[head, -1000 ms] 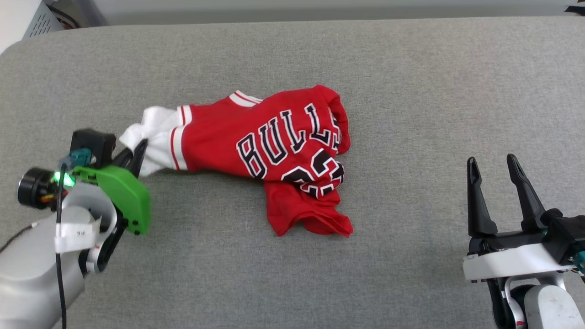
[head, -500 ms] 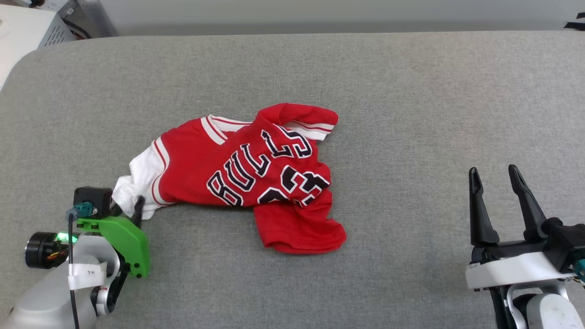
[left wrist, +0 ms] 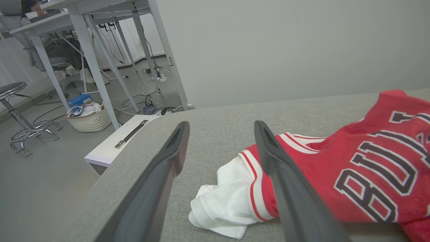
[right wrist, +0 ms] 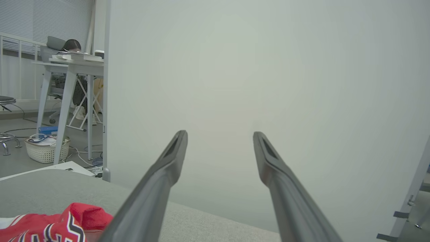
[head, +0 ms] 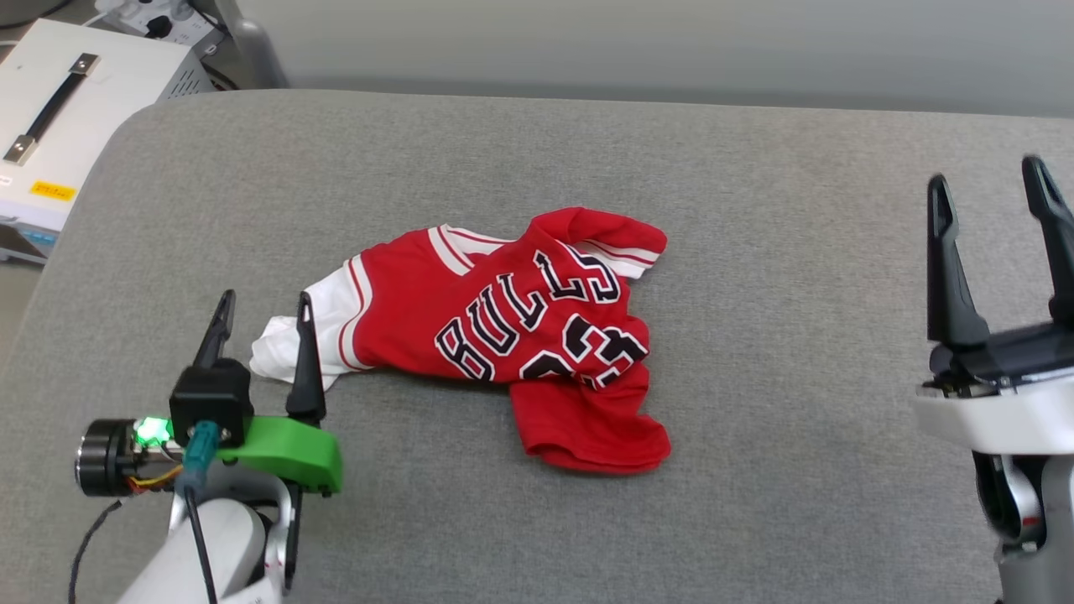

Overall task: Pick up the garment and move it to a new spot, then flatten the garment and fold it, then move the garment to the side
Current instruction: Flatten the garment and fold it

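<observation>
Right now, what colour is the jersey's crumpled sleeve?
The sleeve is white, trimmed red; left wrist view.

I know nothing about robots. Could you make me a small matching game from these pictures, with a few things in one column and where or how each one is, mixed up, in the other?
Things:
1. garment
2. left gripper
3. right gripper
4. white box with a handle

Places and states:
a. open, fingers up, well clear of the cloth
b. off the far left corner of the grey table
c. crumpled in the middle, lettering up
d. open, right by the white sleeve

Pairs: 1-c, 2-d, 3-a, 4-b
</observation>
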You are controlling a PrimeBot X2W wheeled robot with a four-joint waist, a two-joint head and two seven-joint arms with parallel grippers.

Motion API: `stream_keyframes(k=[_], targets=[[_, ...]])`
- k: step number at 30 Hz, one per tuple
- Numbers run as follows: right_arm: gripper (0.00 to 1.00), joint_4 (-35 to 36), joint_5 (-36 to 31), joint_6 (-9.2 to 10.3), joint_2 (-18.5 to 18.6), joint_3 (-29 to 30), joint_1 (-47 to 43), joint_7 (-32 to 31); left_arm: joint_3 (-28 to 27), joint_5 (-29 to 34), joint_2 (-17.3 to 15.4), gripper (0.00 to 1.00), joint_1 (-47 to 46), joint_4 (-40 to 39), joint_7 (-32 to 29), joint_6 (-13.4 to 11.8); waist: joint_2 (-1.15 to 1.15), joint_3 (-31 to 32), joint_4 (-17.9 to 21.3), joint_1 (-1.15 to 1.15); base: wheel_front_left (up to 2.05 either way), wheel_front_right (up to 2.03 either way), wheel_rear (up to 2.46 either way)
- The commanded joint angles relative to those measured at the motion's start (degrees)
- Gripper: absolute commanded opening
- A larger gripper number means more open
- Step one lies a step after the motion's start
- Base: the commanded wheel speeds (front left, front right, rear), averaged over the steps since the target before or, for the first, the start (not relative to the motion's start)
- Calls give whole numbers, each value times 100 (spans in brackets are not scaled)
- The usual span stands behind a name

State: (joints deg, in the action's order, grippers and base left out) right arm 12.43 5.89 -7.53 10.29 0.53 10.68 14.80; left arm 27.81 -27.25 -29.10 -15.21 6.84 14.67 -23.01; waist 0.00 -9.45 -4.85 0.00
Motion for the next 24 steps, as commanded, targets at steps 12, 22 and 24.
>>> stream_keyframes(k=[12,22,24], targets=[[100,-675,1392,4,1671,-2575,1689,-350,-1237,1283,1114,100,947,-604,32,306,0,-154,-302,0,0,0,0],[100,-936,3046,4,2810,-5611,3468,-2650,-1786,1881,1779,100,945,-732,32,802,0,-558,-519,0,0,0,0],[100,-971,3343,4,2891,-6091,3752,-3163,-1862,1955,1886,100,887,-734,32,908,0,-663,-566,0,0,0,0]])
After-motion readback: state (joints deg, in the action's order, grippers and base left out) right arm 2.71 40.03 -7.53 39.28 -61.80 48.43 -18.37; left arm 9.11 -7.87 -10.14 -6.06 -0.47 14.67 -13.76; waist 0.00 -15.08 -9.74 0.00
